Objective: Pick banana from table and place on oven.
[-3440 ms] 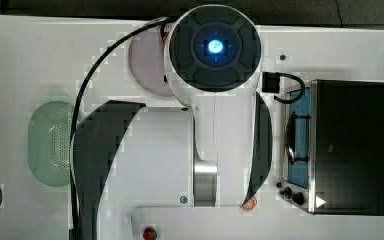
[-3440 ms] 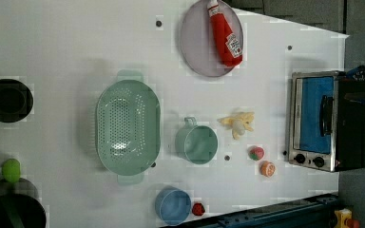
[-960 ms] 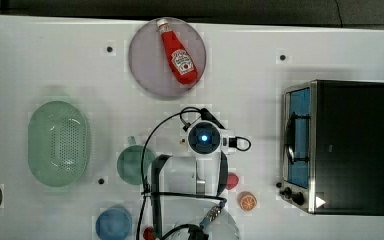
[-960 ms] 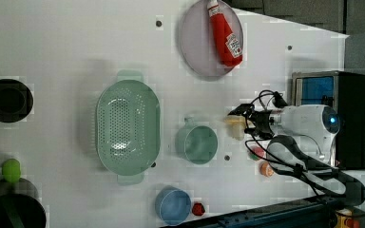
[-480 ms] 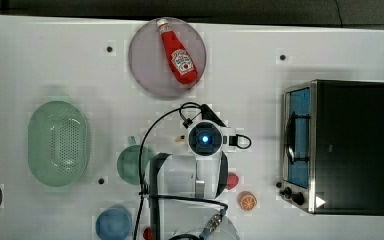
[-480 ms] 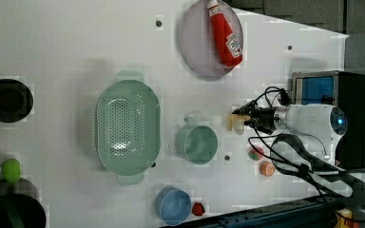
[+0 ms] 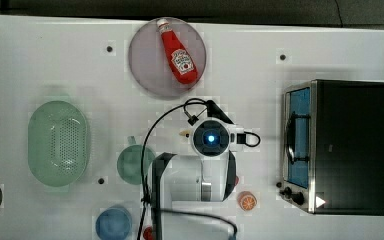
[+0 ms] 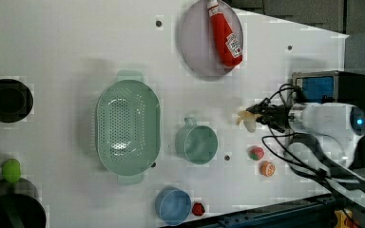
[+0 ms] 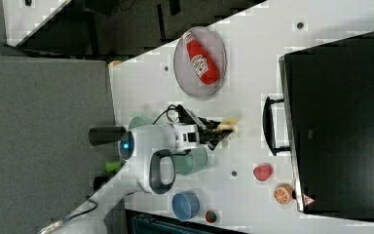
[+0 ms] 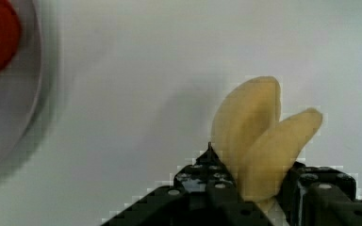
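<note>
The pale yellow banana (image 10: 259,136) sits between my gripper's (image 10: 250,188) black fingers, which are shut on its lower end, its peel flaps splaying outward. In the left view the banana (image 8: 246,119) sticks out of the gripper (image 8: 257,117) over the white table (image 8: 76,42), just left of the oven (image 8: 330,85). The right view has the banana (image 9: 228,124) at the gripper (image 9: 219,128), with the black-topped oven (image 9: 341,122) to the right view's right. From the top view, my arm covers most of the banana (image 7: 183,133); the oven (image 7: 350,145) stands at the right.
A ketchup bottle (image 7: 179,52) lies on a grey plate (image 7: 147,70). A green cup (image 7: 132,164) and green colander (image 7: 57,142) stand on the top view's left, a blue bowl (image 7: 113,222) near the front. An orange slice (image 7: 247,201) lies by the oven's knobs.
The fingers have closed on the banana. The gripper and banana have shifted a little toward the oven in the left view.
</note>
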You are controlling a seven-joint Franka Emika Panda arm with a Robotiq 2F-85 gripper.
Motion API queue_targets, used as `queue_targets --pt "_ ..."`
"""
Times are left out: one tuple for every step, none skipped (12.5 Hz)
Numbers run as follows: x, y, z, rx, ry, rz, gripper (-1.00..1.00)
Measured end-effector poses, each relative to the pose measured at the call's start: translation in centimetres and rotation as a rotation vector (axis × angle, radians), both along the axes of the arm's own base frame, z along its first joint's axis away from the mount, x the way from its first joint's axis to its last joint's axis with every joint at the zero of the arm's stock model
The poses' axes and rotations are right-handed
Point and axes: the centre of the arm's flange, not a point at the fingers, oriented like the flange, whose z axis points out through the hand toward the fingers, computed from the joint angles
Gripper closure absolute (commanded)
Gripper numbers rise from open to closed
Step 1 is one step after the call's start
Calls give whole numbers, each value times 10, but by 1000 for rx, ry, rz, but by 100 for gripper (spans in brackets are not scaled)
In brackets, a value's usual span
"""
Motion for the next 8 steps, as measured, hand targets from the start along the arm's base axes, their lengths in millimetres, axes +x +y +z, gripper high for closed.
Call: queue_targets --pt "-2 2 27 4 37 -3 43" --pt "-1 5 61 5 55 -2 43" --pt "0 7 105 5 48 -1 43" --pt "3 7 156 3 19 -2 43" --pt "4 6 209 13 -5 -13 43" --pt "0 3 259 22 -28 -22 43" --pt "-6 -3 303 4 -48 -21 43" --pt "-15 -13 339 3 -50 -38 43"
